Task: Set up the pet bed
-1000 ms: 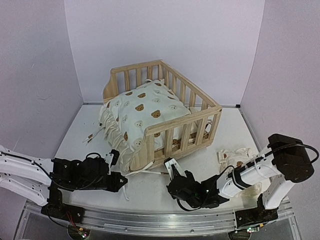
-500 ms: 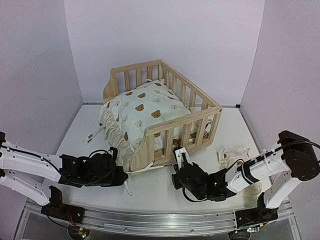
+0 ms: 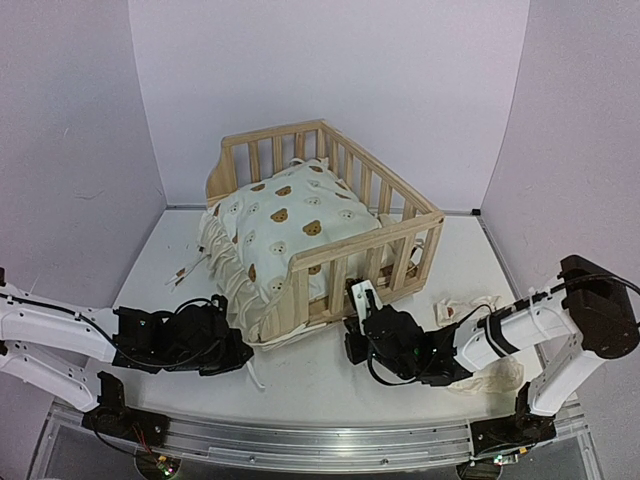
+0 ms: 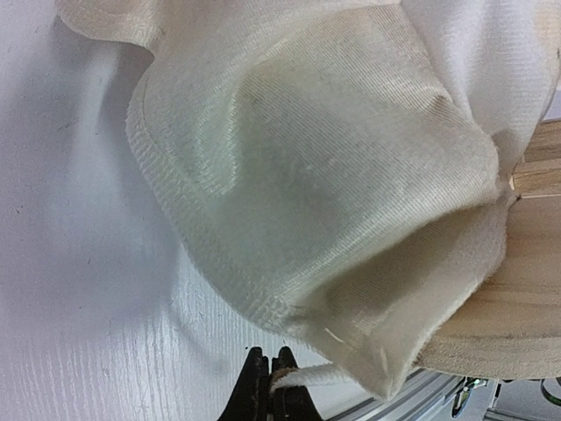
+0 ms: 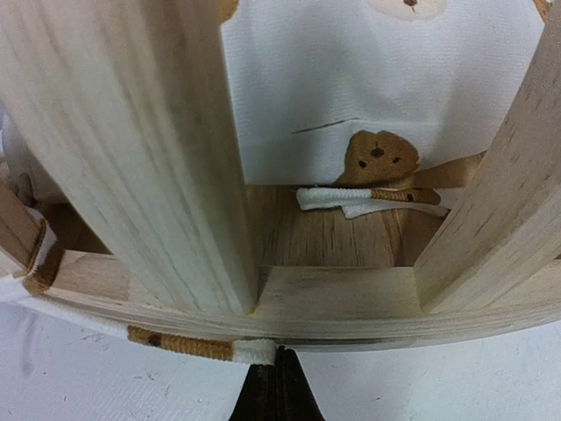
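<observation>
1. At the middle of the white table (image 3: 300,395), towards the far side, stands the light pine slatted pet bed (image 3: 365,238), its open side facing near-left.
2. The cream bear-print cushion (image 3: 290,225) already lies in the frame. Its near-left edge spills out over the open side, rumpled and reaching the tabletop.
3. The small matching bear-print pillow (image 3: 468,310) lies on the table to the right of the bed, outside it and partly under the right arm.
4. The left gripper (image 4: 269,384) sits low at the cushion's near-left corner. Its jaws are pressed together and seem to pinch the white tie cord (image 4: 311,375).
5. The right gripper (image 5: 277,373) is against the bed's near rail at base level, jaws fully closed. The cream-and-brown tie strip (image 5: 188,344) ends right at its tips, but I cannot tell whether it is pinched.
6. My judgement is roughly halfway: the cushion is in, but it needs tucking flat, its ties look unfastened, and the pillow has yet to go in.
</observation>
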{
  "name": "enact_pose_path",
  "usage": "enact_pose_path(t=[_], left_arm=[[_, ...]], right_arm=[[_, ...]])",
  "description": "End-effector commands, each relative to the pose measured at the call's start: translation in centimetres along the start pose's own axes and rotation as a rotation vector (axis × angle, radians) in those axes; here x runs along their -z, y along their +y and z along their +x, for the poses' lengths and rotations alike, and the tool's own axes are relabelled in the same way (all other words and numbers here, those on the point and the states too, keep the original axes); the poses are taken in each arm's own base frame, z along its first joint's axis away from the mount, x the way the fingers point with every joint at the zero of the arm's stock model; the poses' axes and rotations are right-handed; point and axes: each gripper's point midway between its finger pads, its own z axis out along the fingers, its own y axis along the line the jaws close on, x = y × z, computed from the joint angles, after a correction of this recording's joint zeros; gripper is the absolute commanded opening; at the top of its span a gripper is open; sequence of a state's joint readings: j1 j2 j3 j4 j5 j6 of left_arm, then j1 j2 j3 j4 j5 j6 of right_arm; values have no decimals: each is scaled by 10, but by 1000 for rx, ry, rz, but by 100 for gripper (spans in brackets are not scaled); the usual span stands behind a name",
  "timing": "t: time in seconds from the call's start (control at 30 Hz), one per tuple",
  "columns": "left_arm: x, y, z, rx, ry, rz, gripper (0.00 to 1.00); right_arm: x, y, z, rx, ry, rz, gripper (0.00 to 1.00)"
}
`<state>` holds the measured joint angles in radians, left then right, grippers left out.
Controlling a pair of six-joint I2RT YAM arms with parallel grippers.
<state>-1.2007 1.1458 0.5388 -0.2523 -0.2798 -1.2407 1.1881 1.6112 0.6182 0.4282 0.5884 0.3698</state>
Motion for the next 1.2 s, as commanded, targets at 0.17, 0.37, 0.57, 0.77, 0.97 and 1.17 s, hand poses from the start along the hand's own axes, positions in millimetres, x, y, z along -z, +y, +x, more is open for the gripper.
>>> enact_pose_path(t=[0.17,0.37,0.57,0.77,0.97,1.17], left_arm=[[8,115,-13,-53,-95,-443,0],[12,103,-11,-60,-66,-384,4],[22,87,-7,-31,-26,-268,57],[64,13,-44,-117,-108,-15,78],[126,-94,-103,-323,-251,178,86],[165,-164,-143,-465,-323,294,82]], right_arm=[[1,-83,27,30,71,269,0],[19,-38,58,-8,244,25,0],[66,-29,98,-63,479,-84,55],[104,-58,39,47,427,-3,89],[122,-103,-38,62,383,63,98],[137,-151,-135,-38,278,99,98]])
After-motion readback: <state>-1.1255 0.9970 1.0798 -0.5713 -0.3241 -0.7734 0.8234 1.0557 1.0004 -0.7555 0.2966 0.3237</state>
